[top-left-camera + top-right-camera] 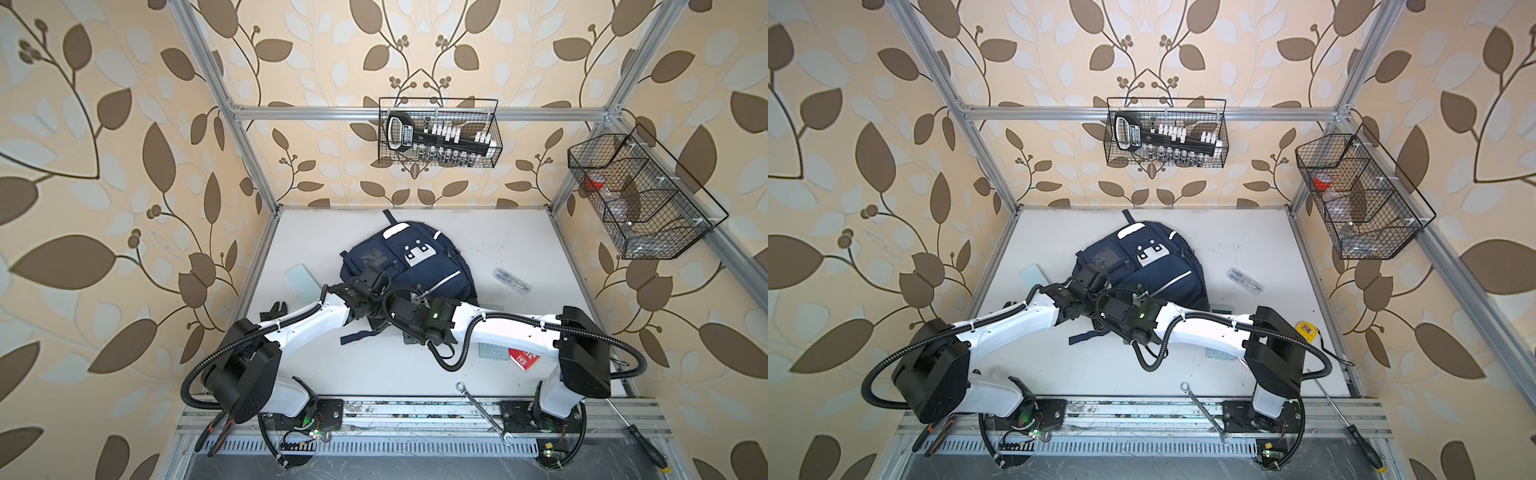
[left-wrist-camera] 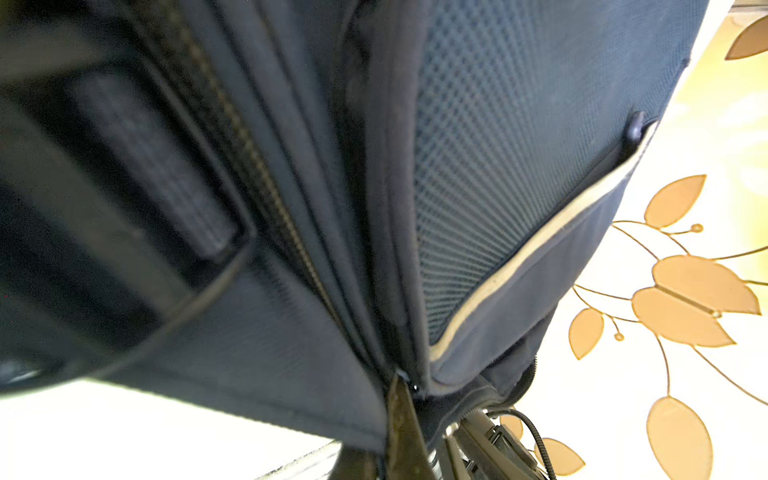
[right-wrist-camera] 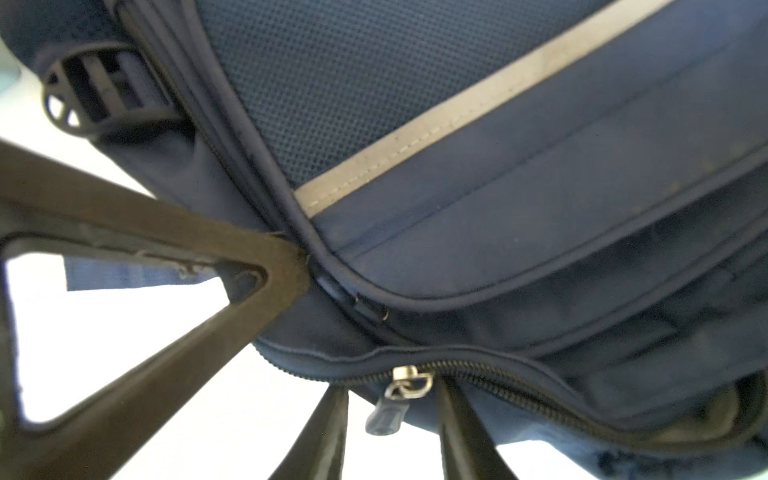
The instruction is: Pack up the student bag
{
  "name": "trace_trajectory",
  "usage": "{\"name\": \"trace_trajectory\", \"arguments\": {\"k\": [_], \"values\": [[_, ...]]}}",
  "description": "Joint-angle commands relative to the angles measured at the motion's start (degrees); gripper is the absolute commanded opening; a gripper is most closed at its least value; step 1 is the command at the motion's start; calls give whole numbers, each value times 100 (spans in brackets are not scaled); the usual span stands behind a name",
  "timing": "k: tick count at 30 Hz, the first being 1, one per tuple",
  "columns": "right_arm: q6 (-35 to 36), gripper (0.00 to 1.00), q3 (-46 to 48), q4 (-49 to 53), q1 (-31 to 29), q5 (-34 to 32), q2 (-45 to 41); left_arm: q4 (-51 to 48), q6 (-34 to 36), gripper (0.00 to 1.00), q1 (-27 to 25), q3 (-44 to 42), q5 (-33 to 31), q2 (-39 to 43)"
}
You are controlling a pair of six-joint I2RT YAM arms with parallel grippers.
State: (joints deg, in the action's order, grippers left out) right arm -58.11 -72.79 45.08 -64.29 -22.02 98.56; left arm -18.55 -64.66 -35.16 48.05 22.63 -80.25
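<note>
With left hand [image 2: 401, 395] clamped on the student bag [image 1: 415, 257], right hand [image 3: 390, 390], jaws apart, should pinch the zip pull [image 3: 384, 415] squarely, then draw along the zip track [image 3: 519, 386]

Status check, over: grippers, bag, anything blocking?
Left gripper shut, pinching the student bag at a seam. Right gripper open, fingers straddling the zip pull, not yet closed. Nothing blocking the pull.
</note>
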Motion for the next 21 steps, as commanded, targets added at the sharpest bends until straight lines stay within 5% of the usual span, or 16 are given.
{"name": "trace_trajectory", "arguments": {"k": [1, 13, 21], "values": [[-207, 37, -201, 183, -59, -268, 187, 672, 62, 0, 41, 345, 395, 153], [-491, 0, -100, 484, -29, -507, 243, 782, 17, 0, 38, 277, 409, 203], [-455, 0, 143, 528, -24, -332, -139, 765, 81, 0, 48, 240, 338, 242]]}}
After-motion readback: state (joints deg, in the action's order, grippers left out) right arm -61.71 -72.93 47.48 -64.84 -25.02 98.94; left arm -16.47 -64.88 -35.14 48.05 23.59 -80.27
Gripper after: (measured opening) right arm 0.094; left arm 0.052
